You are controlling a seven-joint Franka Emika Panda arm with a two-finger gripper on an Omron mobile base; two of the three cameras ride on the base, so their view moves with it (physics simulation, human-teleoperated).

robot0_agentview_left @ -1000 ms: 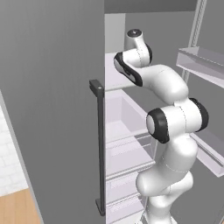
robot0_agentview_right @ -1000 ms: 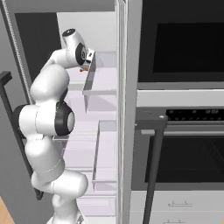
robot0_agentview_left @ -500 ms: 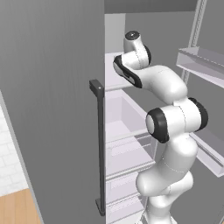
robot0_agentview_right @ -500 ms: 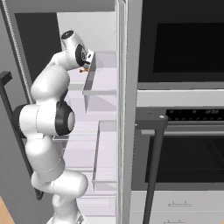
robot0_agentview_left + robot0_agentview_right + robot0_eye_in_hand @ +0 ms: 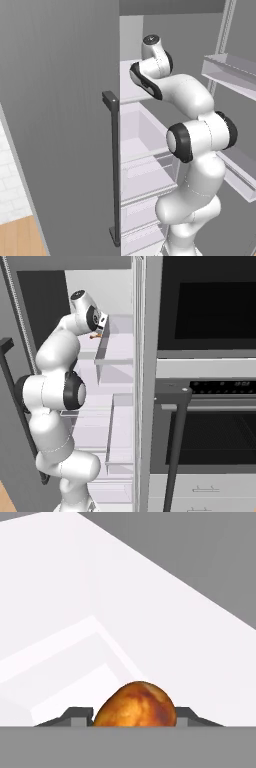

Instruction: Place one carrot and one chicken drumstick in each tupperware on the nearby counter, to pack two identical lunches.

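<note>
A browned chicken drumstick [image 5: 134, 704] sits between my two dark fingertips at the bottom of the hand view, and my gripper [image 5: 131, 716] is shut on it. In the right base view the gripper [image 5: 98, 330] is high inside the open fridge, just over the upper shelf [image 5: 117, 351]. A sliver of the orange-brown drumstick [image 5: 94, 335] pokes out under the hand. The tupperware, the carrots and the counter are out of view.
The grey fridge door [image 5: 60, 125] with its dark handle [image 5: 114, 165] stands open on the left, close to my arm. White shelves and drawers [image 5: 145, 175] lie below the hand. A built-in oven [image 5: 210, 406] with a bar handle [image 5: 175, 456] is to the right.
The hand has shifted only slightly near the upper shelf. The drumstick still shows under the gripper in the right base view.
</note>
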